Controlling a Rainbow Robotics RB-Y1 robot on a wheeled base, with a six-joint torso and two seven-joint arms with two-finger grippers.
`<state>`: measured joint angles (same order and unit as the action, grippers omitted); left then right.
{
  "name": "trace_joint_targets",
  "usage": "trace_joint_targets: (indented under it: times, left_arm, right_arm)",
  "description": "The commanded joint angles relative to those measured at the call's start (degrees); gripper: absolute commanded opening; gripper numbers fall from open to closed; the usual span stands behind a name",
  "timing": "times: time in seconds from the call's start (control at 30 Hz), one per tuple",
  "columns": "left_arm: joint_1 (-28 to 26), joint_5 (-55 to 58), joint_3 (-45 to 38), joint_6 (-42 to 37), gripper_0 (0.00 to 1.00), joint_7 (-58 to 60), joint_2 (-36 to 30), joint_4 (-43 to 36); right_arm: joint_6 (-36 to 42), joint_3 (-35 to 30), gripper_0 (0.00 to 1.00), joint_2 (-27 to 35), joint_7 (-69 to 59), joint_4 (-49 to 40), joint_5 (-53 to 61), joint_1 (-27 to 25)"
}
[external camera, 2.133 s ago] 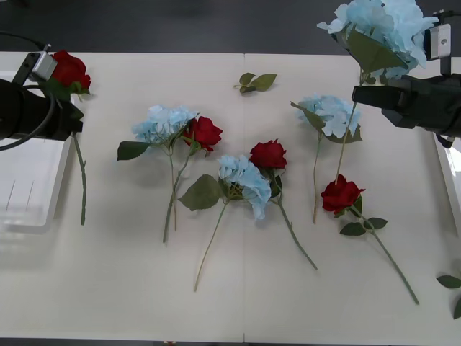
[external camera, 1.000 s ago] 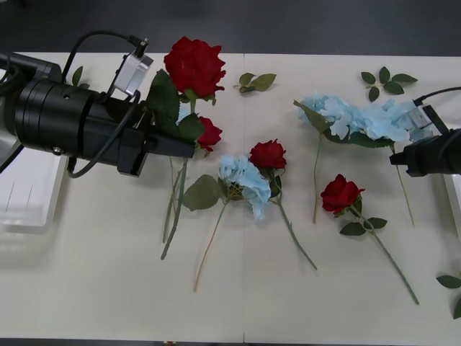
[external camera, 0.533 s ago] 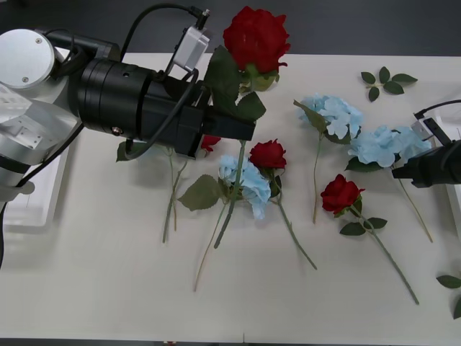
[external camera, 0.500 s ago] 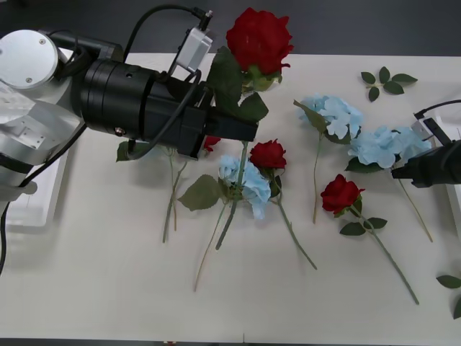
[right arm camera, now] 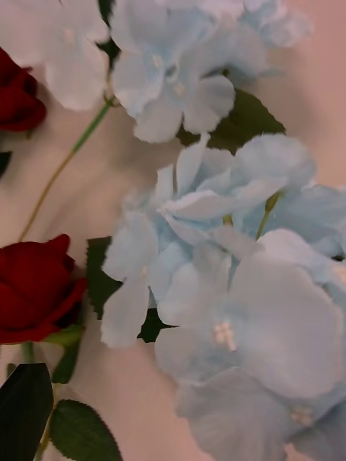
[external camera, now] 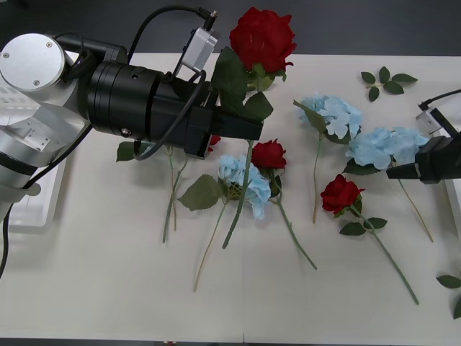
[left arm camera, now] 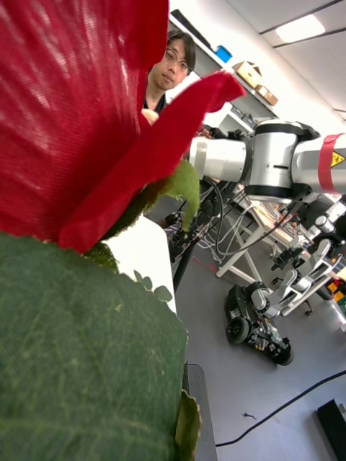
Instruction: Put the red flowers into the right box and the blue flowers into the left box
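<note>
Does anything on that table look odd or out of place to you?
Two things. Loose leaf sprigs lie at the table's far right with no flower attached. And only one arm carries a flower: the left gripper holds a red rose, the right gripper is open and empty.

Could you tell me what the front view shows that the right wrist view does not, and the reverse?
Front view alone: the left gripper shut on a red rose lifted above the table, the right gripper at a blue hydrangea's stem near the table's right edge, and the left box.

Right wrist view alone: the individual petals of that blue hydrangea seen close up.

Both: that hydrangea, the second blue hydrangea beside it, and the red rose lying nearby.
</note>
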<state>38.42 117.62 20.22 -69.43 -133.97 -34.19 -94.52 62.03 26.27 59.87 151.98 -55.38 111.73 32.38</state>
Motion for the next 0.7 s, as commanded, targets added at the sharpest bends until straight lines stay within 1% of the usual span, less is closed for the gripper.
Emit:
trace_joint_targets:
  times: [0.03, 0.13, 0.2, 0.27, 0.33, 0.4, 0.6, 0.7]
  left_arm:
    - [1.31, 0.51, -0.7, 0.26, 0.0, -0.68, -0.43, -0.93]
    - [1.31, 0.51, -0.7, 0.26, 0.0, -0.68, -0.43, -0.93]
    - [1.31, 0.51, -0.7, 0.26, 0.0, -0.68, -0.43, -0.93]
    - [1.31, 0.51, -0.7, 0.26, 0.0, -0.68, -0.43, -0.93]
    - [1.31, 0.51, -0.7, 0.26, 0.0, -0.68, -0.43, -0.93]
    - [1.31, 0.51, -0.7, 0.26, 0.0, -0.68, -0.43, -0.93]
    - [1.31, 0.51, -0.7, 0.26, 0.0, -0.68, -0.43, -0.93]
    - [1.31, 0.51, -0.7, 0.26, 0.0, -0.68, -0.43, -0.93]
  right_arm:
    - [3.8, -0.08, 1.0, 4.82, 3.02, -3.15, 7.62, 0.14]
    - [7.23, -0.17, 1.0, 6.05, 3.02, -4.82, 14.39, -0.83]
    - [8.11, -0.08, 1.0, 6.49, 3.02, -6.23, 18.43, -1.97]
    - [8.11, -0.08, 1.0, 6.93, 3.02, -8.16, 23.27, -3.99]
    - [7.58, -0.08, 1.0, 7.46, 3.02, -10.98, 30.03, -7.51]
    - [7.49, -0.08, 1.0, 7.72, 3.02, -13.09, 34.34, -9.97]
    - [7.85, -0.35, 1.0, 8.34, 3.02, -20.64, 42.95, -16.74]
    - [7.93, -3.51, 1.0, 8.25, 3.02, -26.27, 42.87, -20.78]
